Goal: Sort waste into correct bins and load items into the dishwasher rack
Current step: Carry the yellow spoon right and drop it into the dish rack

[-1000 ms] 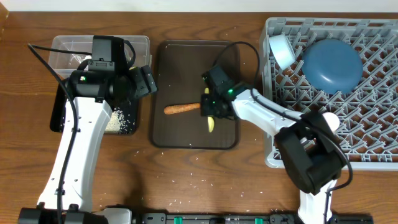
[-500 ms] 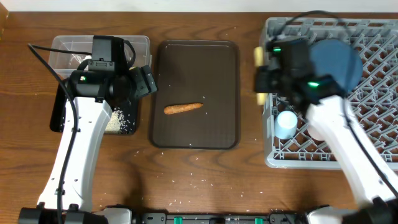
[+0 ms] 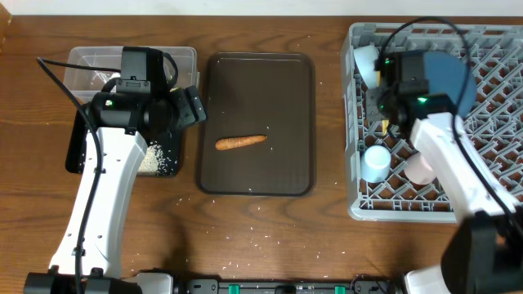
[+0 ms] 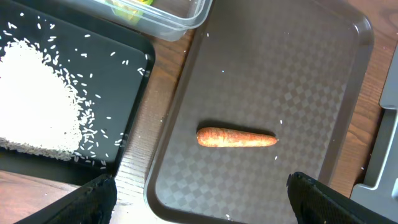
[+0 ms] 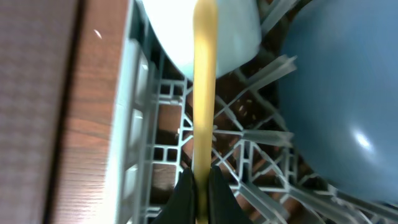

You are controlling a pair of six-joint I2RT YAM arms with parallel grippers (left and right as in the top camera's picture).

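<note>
My right gripper is shut on the yellow spoon and holds it over the left part of the grey dishwasher rack. The light blue bowl and the dark blue plate lie just beyond the spoon. A light blue cup and a pink cup sit in the rack. The carrot lies on the brown serving tray. My left gripper is open and empty above that tray's left edge. A heap of rice lies in the black tray. The wrapper is in the clear box.
Loose rice grains are scattered on the wooden table in front of the brown tray. The black tray sits in front of the clear box at the far left, under my left arm. The rack fills the right side.
My right gripper has carried the yellow spoon from the brown tray to the right, over the rack's left part. The left arm and the carrot have not moved.
</note>
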